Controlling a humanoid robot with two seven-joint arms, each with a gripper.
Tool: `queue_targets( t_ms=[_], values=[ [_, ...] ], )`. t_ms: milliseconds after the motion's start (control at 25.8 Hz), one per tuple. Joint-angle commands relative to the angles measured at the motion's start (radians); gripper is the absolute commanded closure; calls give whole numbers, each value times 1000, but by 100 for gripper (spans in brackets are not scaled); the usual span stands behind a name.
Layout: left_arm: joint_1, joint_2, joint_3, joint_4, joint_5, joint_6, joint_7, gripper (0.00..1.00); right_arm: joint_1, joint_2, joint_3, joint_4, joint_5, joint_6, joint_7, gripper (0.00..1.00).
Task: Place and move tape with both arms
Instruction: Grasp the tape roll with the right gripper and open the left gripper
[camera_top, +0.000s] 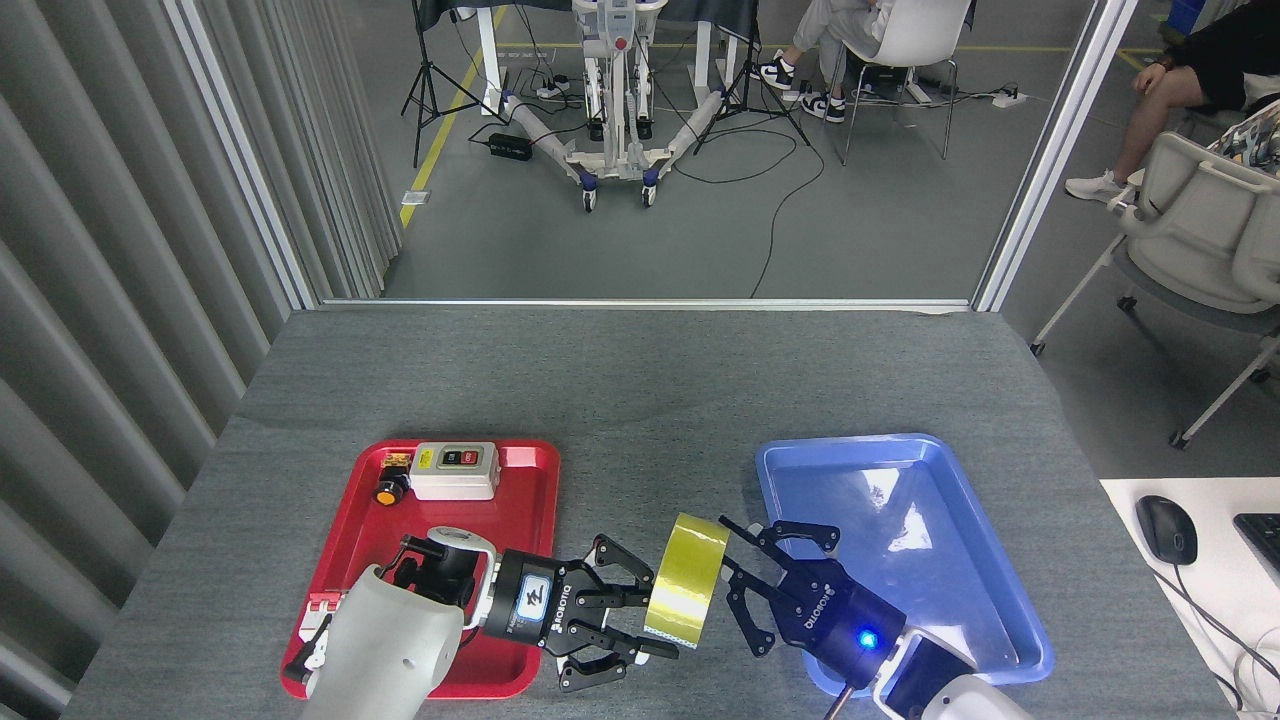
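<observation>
The tape (687, 578), a yellow roll seen edge-on, hangs above the grey table (640, 400) between the two trays. My left gripper (655, 625) reaches in from the left and is shut on the roll's lower left rim. My right gripper (730, 560), black with a blue light, comes in from the lower right. It is nearly shut, its fingertips close against the roll's right side, one near the top edge and one lower down. The roll hides whether they touch it.
A red tray (540, 452) on the left holds a white switch box (455, 470) and an orange knob (388, 492). The blue tray (960, 560) lies to the right. Two people sit beyond the table's far edge, and an office chair (1200, 240) stands at the right.
</observation>
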Motion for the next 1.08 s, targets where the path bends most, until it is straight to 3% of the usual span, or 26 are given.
queue_targets(
  t_ms=[0,39,77,310,542,620,813,1046],
  values=[
    [0,0,-1,4,-12,-19,-9,23,1,-5,0,-2,0,15,-2,90],
    [0,0,-1,4,-19,-19,-9,4,1,-7,0,-3,0,15,-2,90],
    [0,-2,2,4,-20,-19,-9,0,1,-8,0,-3,0,15,-2,90],
    [2,-2,9,12,-22,-73,-6,0,3,-13,0,-9,-1,12,-4,90],
    [3,8,31,13,-45,-252,80,0,9,-36,-1,-26,-17,-16,-7,90],
    [16,8,55,12,-109,-326,123,0,11,-51,0,-26,-38,-16,-7,90],
    [31,21,106,10,-342,-625,269,0,12,-61,0,-28,-44,-17,-7,93],
    [36,72,144,-17,-559,-794,335,0,23,-67,-1,-55,-50,-22,-7,93]
  ],
)
